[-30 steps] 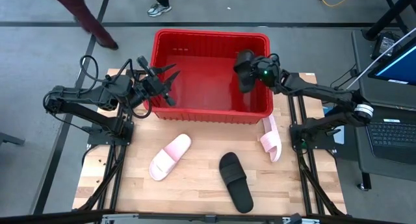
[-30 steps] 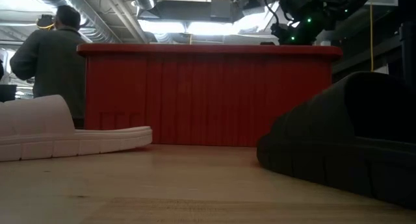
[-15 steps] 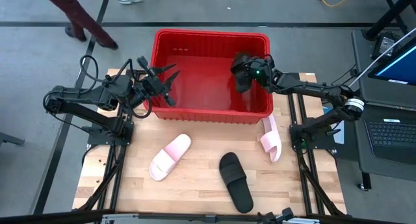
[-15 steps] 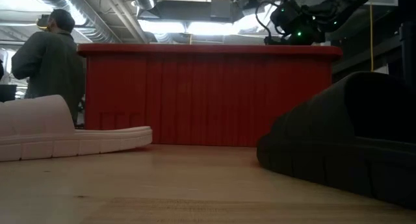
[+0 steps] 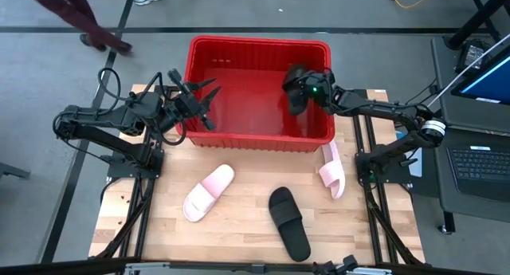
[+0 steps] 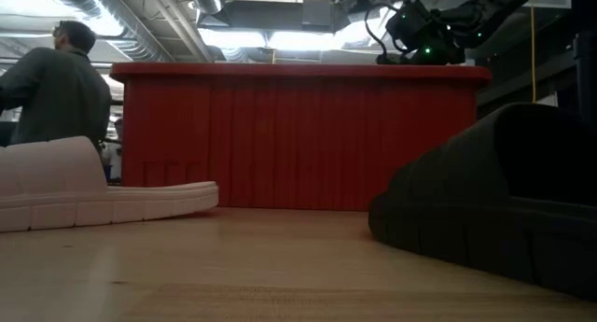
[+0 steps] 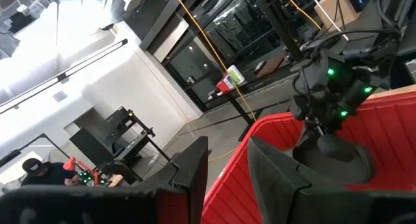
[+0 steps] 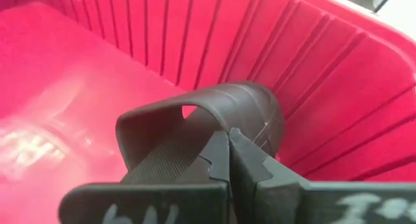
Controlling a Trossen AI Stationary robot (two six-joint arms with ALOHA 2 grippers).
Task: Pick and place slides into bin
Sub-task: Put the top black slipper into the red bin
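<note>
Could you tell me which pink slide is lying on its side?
The pink slide by the table's right edge, below the bin; the other pink slide lies flat.

1. Bin [image 5: 239,48]: solid red, vertically ribbed walls.
2. Slide held over bin [image 8: 214,113]: black, ridged footbed.
3. Slide on table [image 5: 288,222]: black.
4. Two slides [image 5: 209,192] [image 5: 333,170]: pale pink.
5. Table [image 5: 239,243]: light wood planks.
6. Arms: dark, green indicator lights.
</note>
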